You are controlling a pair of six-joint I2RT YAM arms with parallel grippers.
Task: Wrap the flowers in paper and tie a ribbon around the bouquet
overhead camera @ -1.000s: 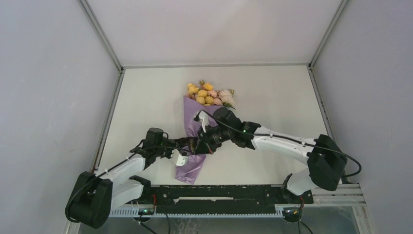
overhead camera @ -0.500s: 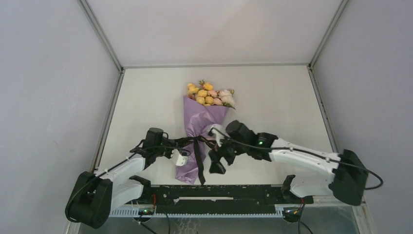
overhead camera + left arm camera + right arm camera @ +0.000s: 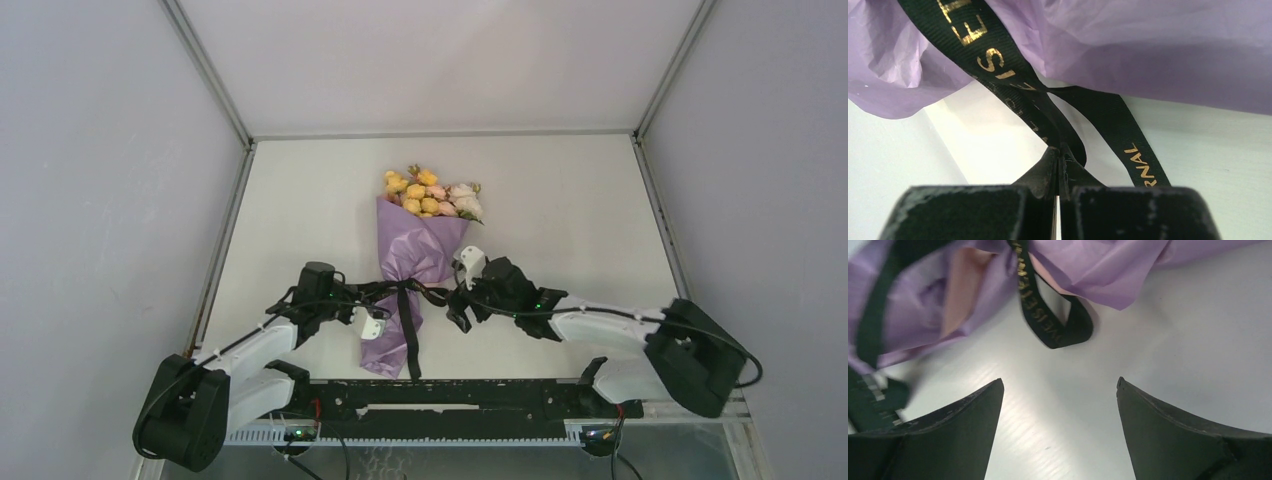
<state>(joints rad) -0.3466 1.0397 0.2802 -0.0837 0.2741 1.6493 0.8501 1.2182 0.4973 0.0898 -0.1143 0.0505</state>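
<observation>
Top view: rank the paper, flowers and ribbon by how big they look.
1. paper: largest by far.
2. flowers: compact cluster, clearly smaller.
3. ribbon: long but very narrow, so smallest in area.

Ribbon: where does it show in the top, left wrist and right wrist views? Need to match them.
Top external: ribbon crosses the narrow waist of the paper, one tail running down toward the near edge.
Left wrist: ribbon runs from top left to centre, pinched in the shut left gripper.
Right wrist: ribbon loop at top centre, ahead of the open right gripper.
Shared landmark: the lilac paper, in all three.
</observation>
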